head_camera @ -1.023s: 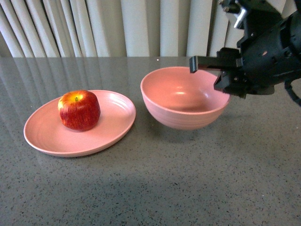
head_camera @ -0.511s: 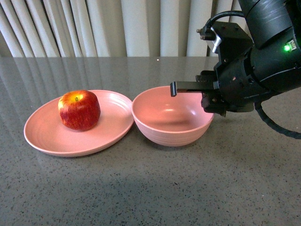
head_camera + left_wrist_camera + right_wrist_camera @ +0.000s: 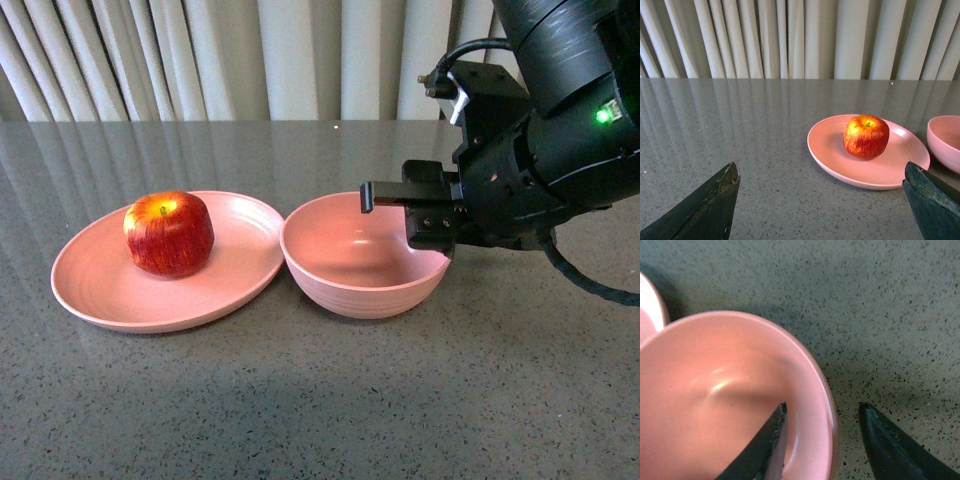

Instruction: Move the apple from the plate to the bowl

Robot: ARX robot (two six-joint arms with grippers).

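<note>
Looking across the tabletop, I see the apple resting stem-up on the plate, which lies toward the tabletop's left edge. The bowl stands just beside the plate on its right, the rims so close that I cannot tell whether they touch. My right jaws are parted and straddle the bowl's right rim. One finger reaches inside along the wall and the other hangs outside with a gap to the rim, so they grip nothing. My left jaws are spread wide with nothing between them, low over the tabletop, well apart from the plate and facing the apple.
</note>
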